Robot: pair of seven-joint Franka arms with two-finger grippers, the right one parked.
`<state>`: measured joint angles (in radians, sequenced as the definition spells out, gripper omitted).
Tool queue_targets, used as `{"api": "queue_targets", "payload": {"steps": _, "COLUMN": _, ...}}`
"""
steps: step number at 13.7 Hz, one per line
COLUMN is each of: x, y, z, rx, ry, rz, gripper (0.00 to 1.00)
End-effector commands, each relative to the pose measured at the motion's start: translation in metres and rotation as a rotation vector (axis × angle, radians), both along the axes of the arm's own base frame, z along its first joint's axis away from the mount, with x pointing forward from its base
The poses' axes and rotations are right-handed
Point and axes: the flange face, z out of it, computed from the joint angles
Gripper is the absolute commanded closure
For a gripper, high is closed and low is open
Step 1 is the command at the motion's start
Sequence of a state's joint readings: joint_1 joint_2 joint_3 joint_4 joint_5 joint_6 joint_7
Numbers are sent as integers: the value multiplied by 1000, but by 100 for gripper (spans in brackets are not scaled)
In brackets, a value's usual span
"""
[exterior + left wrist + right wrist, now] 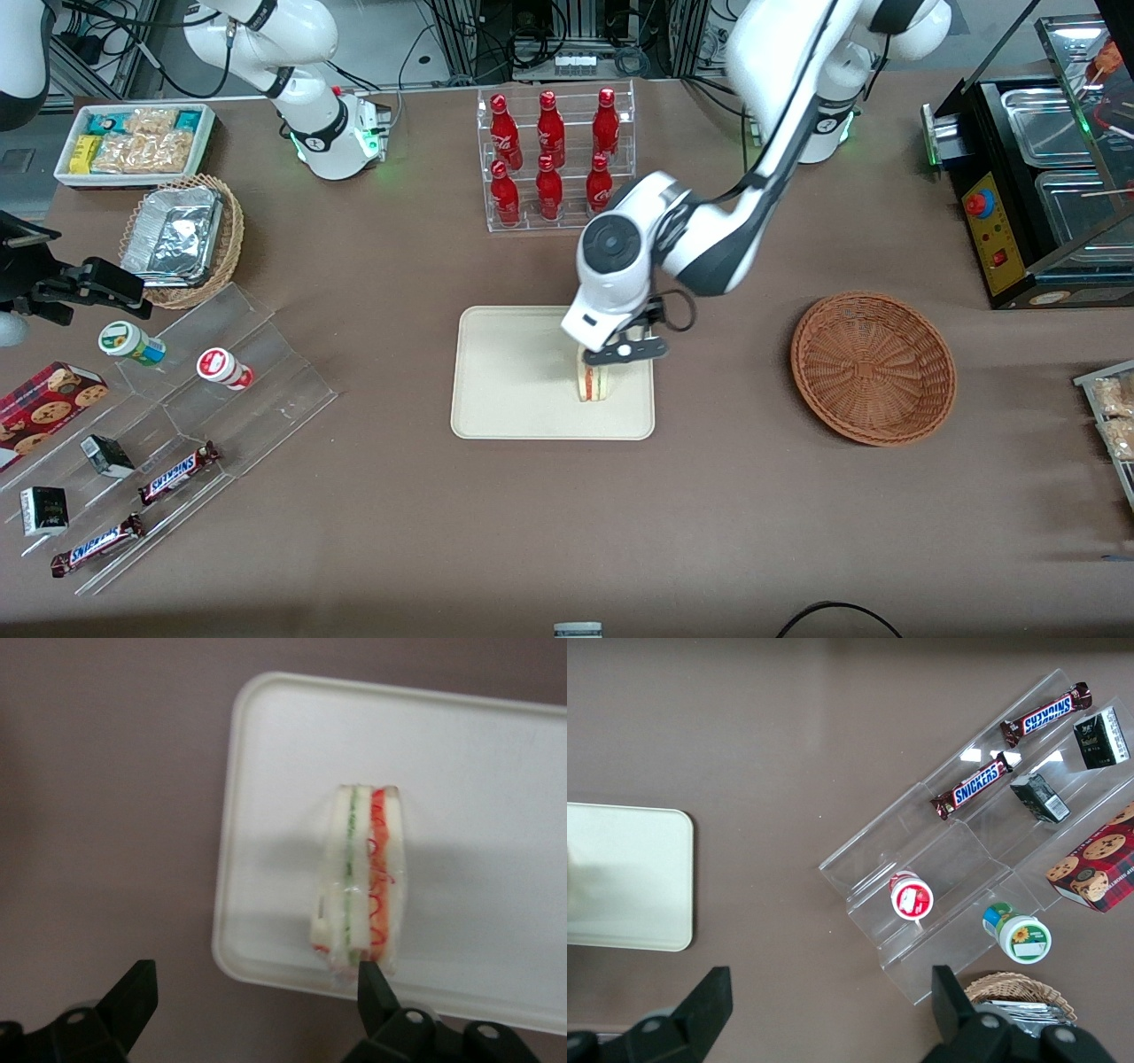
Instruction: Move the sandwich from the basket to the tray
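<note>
The sandwich (595,383) stands on its edge on the cream tray (505,390), near the tray's edge toward the working arm's end and its rim farther from the front camera. In the left wrist view the sandwich (365,881) shows its green and red filling layers and rests on the tray (478,771). My left gripper (622,351) moves well above the tray, open and empty, its fingers (133,992) spread wide. The reddish-brown basket (873,368) lies empty toward the working arm's end.
A clear rack of red bottles (551,158) stands farther from the front camera than the tray. A tan basket with foil containers (182,239), a white snack bin (135,142) and a clear display with Snickers bars (177,472) lie toward the parked arm's end. A black appliance (1028,186) stands near the basket.
</note>
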<state>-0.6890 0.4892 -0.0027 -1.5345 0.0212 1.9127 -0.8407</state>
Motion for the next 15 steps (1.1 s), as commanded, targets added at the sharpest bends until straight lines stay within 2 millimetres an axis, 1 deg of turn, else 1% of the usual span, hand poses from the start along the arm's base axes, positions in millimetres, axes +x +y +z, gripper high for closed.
{"api": "queue_targets", "payload": {"steps": 1, "x": -14, "y": 38, "z": 93, "rx": 6, "ry": -30, "rz": 41, "gripper": 0}}
{"api": "queue_targets", "payload": {"steps": 2, "x": -20, "y": 54, "z": 128, "rx": 1, "ry": -41, "rz": 57, "gripper": 0}}
{"api": "queue_targets", "payload": {"steps": 3, "x": -26, "y": 74, "z": 162, "rx": -5, "ry": -48, "rz": 65, "gripper": 0}}
{"api": "queue_targets", "payload": {"steps": 4, "x": -32, "y": 94, "z": 188, "rx": -1, "ry": -43, "rz": 88, "gripper": 0}}
{"api": "queue_targets", "payload": {"steps": 6, "x": -39, "y": 130, "z": 224, "rx": -6, "ry": -44, "rz": 131, "gripper": 0}}
{"api": "queue_targets", "payload": {"steps": 8, "x": -45, "y": 171, "z": 250, "rx": -4, "ry": -18, "rz": 125, "gripper": 0}}
{"api": "queue_targets", "payload": {"steps": 10, "x": -49, "y": 226, "z": 274, "rx": -24, "ry": 6, "rz": 95, "gripper": 0}}
{"api": "queue_targets", "payload": {"steps": 12, "x": -53, "y": 281, "z": 297, "rx": -74, "ry": -13, "rz": 101, "gripper": 0}}
{"api": "queue_targets", "payload": {"steps": 14, "x": -52, "y": 343, "z": 307, "rx": -98, "ry": -13, "rz": 113, "gripper": 0}}
{"api": "queue_targets", "payload": {"steps": 15, "x": -55, "y": 360, "z": 311, "rx": -102, "ry": -10, "rz": 75, "gripper": 0}}
